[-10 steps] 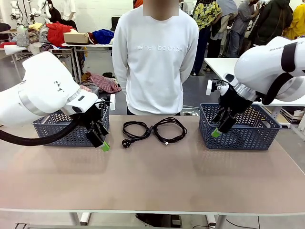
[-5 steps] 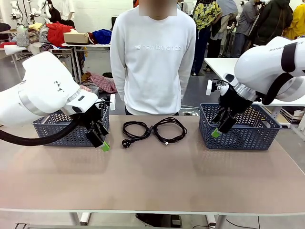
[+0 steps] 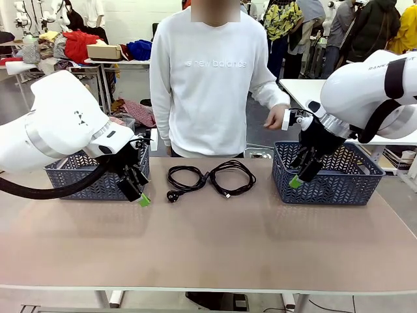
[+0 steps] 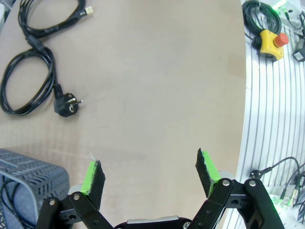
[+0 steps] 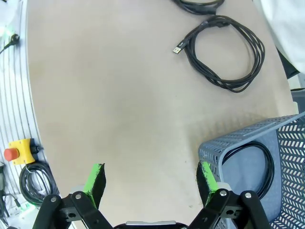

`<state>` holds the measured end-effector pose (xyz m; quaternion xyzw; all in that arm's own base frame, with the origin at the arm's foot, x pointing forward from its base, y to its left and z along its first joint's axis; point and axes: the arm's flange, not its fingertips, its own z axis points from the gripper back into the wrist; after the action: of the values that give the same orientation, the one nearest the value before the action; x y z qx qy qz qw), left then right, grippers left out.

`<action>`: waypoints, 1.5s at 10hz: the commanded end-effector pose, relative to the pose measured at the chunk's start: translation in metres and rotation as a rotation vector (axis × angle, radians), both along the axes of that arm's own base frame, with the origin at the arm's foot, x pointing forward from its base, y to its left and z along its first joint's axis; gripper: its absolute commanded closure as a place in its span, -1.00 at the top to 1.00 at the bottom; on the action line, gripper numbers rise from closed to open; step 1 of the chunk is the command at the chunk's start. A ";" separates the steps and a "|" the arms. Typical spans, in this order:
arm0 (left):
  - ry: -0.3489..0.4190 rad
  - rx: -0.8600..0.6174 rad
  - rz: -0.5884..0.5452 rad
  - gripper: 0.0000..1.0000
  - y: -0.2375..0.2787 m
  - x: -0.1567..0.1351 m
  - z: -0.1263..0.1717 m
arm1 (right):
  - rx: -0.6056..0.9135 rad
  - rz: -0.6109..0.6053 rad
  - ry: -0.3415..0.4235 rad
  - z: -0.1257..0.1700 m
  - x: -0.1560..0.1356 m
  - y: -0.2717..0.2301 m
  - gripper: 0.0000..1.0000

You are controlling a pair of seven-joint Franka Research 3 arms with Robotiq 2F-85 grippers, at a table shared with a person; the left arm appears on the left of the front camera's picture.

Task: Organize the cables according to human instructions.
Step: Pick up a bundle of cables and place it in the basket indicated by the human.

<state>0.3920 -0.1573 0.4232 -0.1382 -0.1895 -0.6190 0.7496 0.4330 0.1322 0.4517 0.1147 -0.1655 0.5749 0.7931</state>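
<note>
Cables: two coils side by side on table, far middle; third coil lies inside right basket. Left gripper and right gripper both spread wide, gripping nothing.

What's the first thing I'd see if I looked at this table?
Probably the big white left arm and right arm, with the left gripper and right gripper both open. Between them two coiled black cables lie before the person, with the left basket and right basket at the sides.
</note>
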 end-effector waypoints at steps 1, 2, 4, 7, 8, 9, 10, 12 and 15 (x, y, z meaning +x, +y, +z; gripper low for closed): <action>0.008 -0.001 0.002 1.00 0.002 -0.001 0.001 | 0.000 0.000 0.000 0.001 0.000 0.000 1.00; 0.008 -0.001 0.002 1.00 0.002 -0.001 0.001 | 0.000 0.000 0.000 0.001 0.000 0.000 1.00; 0.008 -0.001 0.002 1.00 0.002 -0.001 0.001 | 0.000 0.000 0.000 0.001 0.000 0.000 1.00; 0.008 -0.001 0.002 1.00 0.002 -0.001 0.001 | 0.000 0.000 0.000 0.001 0.000 0.000 1.00; 0.008 -0.001 0.002 1.00 0.002 -0.001 0.001 | 0.000 0.000 0.000 0.001 0.000 0.000 1.00; 0.008 -0.001 0.002 1.00 0.002 -0.001 0.001 | 0.000 0.000 0.000 0.001 0.000 0.000 1.00; 0.008 -0.001 0.002 1.00 0.002 -0.001 0.001 | 0.000 0.000 0.000 0.001 0.000 0.000 1.00; 0.008 -0.001 0.002 1.00 0.002 -0.001 0.001 | -0.008 -0.042 0.033 0.001 0.008 0.006 1.00; 0.008 -0.001 0.002 1.00 0.002 -0.001 0.001 | -0.042 -0.150 0.098 0.008 0.035 0.044 1.00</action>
<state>0.3921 -0.1573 0.4232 -0.1382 -0.1895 -0.6190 0.7496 0.4543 0.1573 0.4521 0.1198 -0.1441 0.5268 0.8291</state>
